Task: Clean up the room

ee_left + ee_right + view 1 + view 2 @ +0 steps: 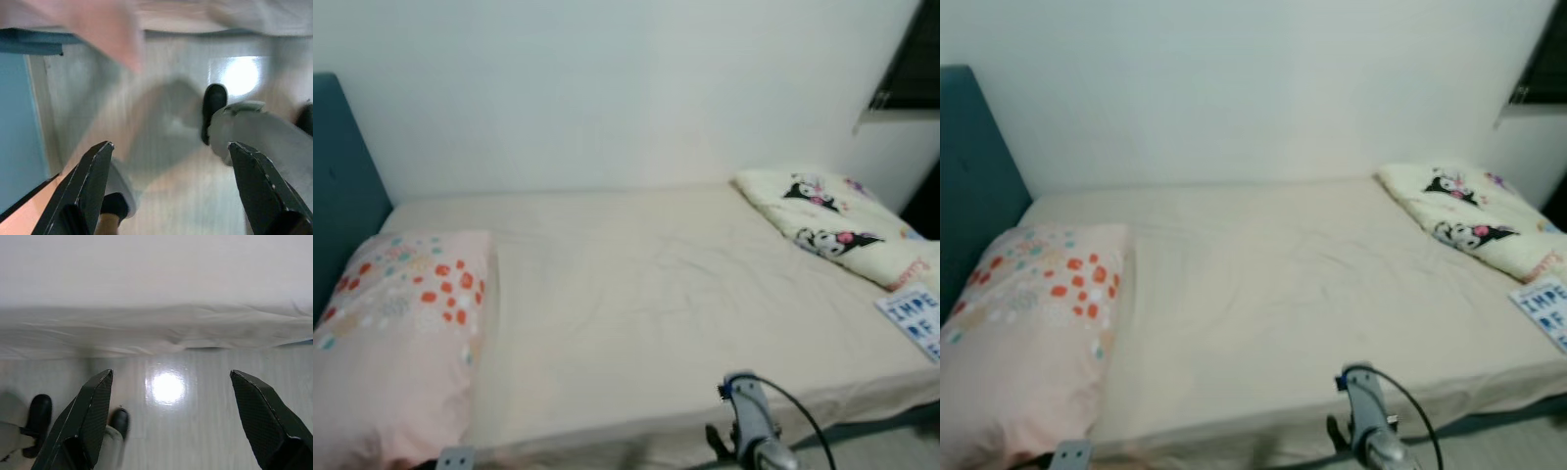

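While both arms hang low at the bedside, the left gripper and right gripper point at the glossy floor, fingers spread and holding nothing. On the bed, a floral pillow lies by the blue headboard; a folded cartoon-print blanket lies at the opposite end, a printed sheet just beside it.

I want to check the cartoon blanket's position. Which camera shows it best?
The left eye view: the cartoon blanket lies folded at the bed's far right end, partly cut off by the picture's edge. The right eye view shows it too, closer to the edge. The wrist views show floor and the bed's edge.
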`<state>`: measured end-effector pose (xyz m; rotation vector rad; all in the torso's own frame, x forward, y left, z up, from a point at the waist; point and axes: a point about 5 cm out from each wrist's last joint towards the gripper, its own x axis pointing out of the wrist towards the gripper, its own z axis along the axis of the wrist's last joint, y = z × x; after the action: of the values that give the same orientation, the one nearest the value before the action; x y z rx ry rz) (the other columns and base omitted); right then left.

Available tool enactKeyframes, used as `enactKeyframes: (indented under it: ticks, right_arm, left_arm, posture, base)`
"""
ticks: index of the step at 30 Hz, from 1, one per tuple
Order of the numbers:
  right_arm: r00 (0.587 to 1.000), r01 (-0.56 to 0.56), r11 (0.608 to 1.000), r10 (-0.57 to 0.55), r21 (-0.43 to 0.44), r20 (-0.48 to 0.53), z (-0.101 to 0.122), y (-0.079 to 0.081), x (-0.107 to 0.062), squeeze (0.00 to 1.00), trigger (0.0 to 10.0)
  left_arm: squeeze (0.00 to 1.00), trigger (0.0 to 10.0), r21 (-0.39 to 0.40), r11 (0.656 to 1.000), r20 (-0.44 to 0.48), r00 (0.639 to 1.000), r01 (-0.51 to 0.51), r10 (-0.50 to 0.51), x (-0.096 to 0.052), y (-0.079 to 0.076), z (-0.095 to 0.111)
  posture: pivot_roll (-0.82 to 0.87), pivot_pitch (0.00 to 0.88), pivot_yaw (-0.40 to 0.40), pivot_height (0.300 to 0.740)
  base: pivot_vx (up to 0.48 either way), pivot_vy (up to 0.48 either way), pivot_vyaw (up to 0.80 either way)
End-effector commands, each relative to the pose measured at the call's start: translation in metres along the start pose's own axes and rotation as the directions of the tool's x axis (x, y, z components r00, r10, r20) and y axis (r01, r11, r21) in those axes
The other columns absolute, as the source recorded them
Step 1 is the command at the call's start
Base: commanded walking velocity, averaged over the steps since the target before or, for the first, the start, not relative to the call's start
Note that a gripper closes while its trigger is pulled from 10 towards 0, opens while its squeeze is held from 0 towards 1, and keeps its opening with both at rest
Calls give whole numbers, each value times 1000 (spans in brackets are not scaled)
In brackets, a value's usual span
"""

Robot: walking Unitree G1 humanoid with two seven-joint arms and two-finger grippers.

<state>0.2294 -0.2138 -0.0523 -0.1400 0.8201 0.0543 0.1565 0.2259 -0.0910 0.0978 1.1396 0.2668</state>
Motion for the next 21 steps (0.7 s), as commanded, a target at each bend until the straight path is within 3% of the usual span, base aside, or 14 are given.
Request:
enactKeyframes:
  ticks: [1, 9, 12, 21]
  right_arm:
    - [1000, 13, 1000, -13, -14, 5, 2, -5, 0, 0, 10000]
    - [998, 49, 999, -49, -5, 51, 15, -13, 0, 0, 10000]
    - [995, 72, 997, -74, 38, 69, 21, -14, 1, 0, 10000]
    - [996, 43, 998, -47, 48, 72, 23, -14, 1, 0, 10000]
  left_arm:
    - [0, 10000, 4, 1000, -16, 1000, 9, -9, 0, -3, -3]
    - [0, 10000, 6, 1000, -18, 1000, 18, -18, 0, -5, -2]
    - [0, 10000, 8, 1000, -19, 1000, 24, -23, 0, -6, -2]
    - [0, 10000, 14, 999, -17, 999, 35, -35, -1, -9, -1]
  posture:
    - [-36, 0, -38, 740]
    - [-39, 0, -35, 740]
    - [-41, 0, -36, 740]
    - [-46, 0, -38, 740]
  base:
    - [0, -472, 0]
    - [0, -480, 0]
    - [0, -480, 0]
    - [0, -479, 0]
